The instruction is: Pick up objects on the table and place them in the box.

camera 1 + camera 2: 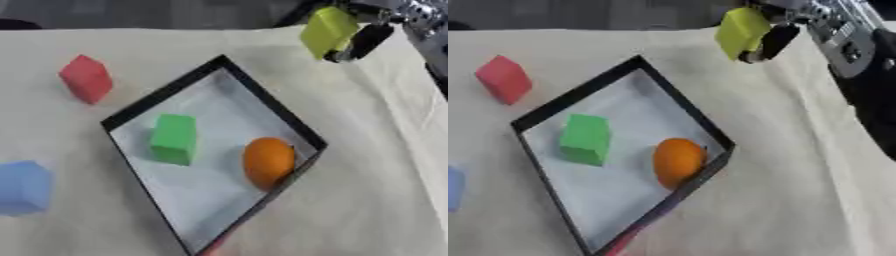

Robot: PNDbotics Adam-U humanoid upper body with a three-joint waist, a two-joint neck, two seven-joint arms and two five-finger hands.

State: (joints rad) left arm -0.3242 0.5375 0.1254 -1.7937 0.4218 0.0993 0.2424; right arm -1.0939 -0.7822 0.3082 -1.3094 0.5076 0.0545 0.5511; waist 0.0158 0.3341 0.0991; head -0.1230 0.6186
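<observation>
A: Left eye view: why is the yellow-green block (pixel 327 31) aloft at 1 o'clock?
B: The right hand (pixel 773 36) pinches it, probably carrying it toward the black-rimmed, white-floored box (pixel 271 102), where a green cube (pixel 174 138) and orange ball (pixel 268 162) lie.

Green block (pixel 173 138) and orange ball (pixel 268 162) occupy the box (pixel 262 95); its near end is walled.

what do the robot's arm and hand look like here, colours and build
Only the right arm shows, entering from the upper right: a bulky black shell with a silver-grey metal section bearing small dark spots near the wrist. The right hand has glossy black rounded fingers. No cables or markings can be made out.
</observation>
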